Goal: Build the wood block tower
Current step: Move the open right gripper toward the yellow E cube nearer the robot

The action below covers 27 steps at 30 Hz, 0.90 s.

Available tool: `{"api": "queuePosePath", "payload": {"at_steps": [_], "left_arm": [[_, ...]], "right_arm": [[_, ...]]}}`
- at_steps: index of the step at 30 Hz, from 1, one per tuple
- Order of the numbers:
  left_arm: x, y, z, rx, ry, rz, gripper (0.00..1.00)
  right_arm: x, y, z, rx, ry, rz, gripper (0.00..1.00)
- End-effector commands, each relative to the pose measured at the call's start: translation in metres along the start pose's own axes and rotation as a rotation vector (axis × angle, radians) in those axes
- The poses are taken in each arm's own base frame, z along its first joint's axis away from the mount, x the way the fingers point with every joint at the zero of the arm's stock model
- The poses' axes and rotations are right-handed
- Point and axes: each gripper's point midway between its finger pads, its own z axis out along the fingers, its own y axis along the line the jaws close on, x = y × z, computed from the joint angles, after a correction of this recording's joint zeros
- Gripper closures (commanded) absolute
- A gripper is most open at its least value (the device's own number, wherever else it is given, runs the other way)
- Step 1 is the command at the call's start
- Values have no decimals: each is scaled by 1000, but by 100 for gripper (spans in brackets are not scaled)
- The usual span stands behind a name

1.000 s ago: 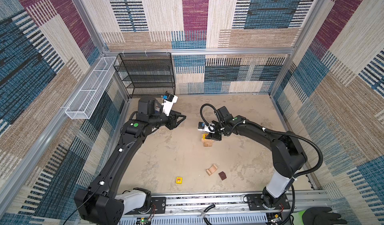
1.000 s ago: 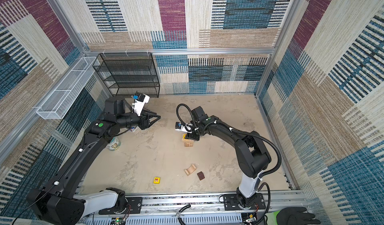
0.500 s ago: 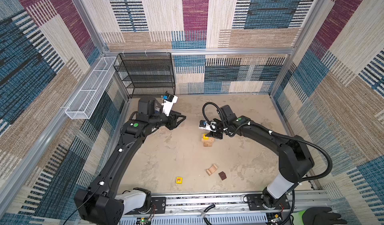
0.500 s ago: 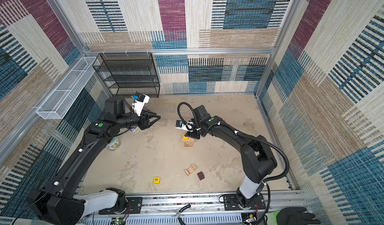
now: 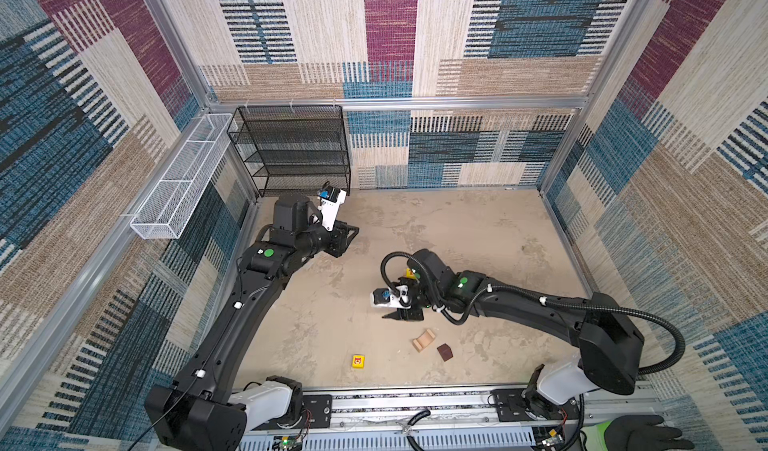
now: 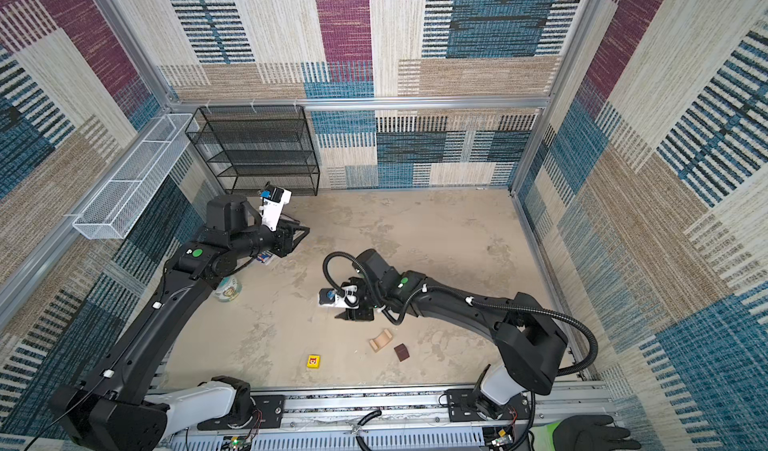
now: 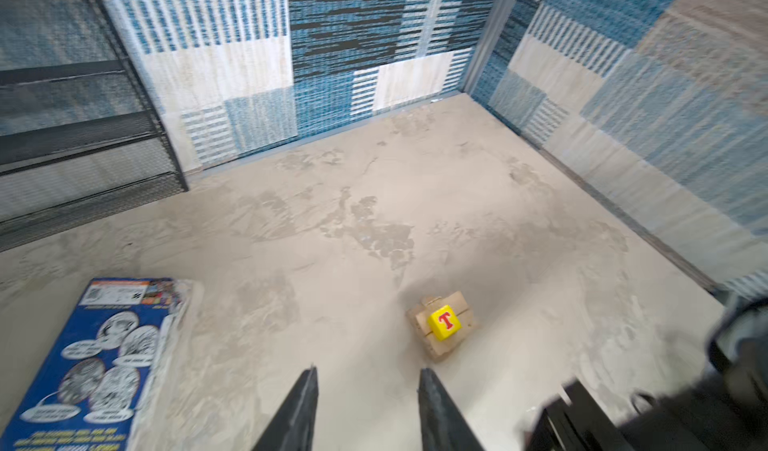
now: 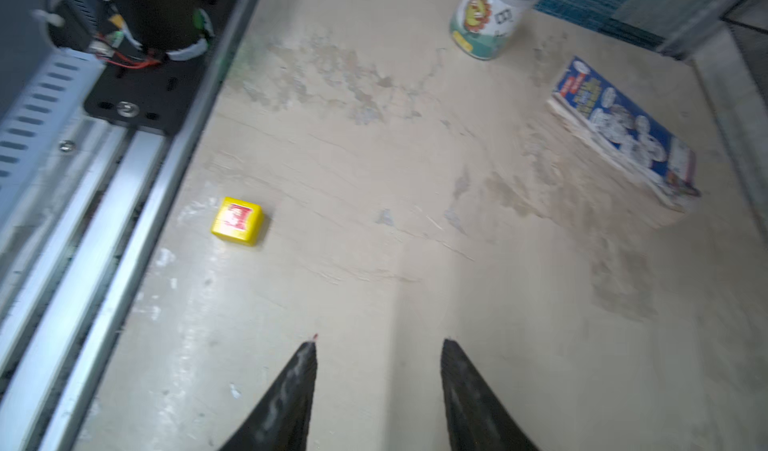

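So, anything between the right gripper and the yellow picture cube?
Nothing visible: only bare table lies between the open right gripper and the yellow picture cube. The arch block and dark brown cube sit aside.

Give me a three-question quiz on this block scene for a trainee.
1. True or false: the T cube tops the tower.
2. The right jaws hold: A one block; B two blocks; C nothing.
3. In a top view, what colour is the cube left of the arch?
Key: 1 true; 2 C; 3 yellow.
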Motion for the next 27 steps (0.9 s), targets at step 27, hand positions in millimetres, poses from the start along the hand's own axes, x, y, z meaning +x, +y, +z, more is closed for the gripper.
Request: {"api": "queuePosePath", "payload": {"at_steps": [27], "left_arm": [[23,75,2,-264,116,-171,51]], "right_arm": [[9,83,102,-39,89,116,44]]}}
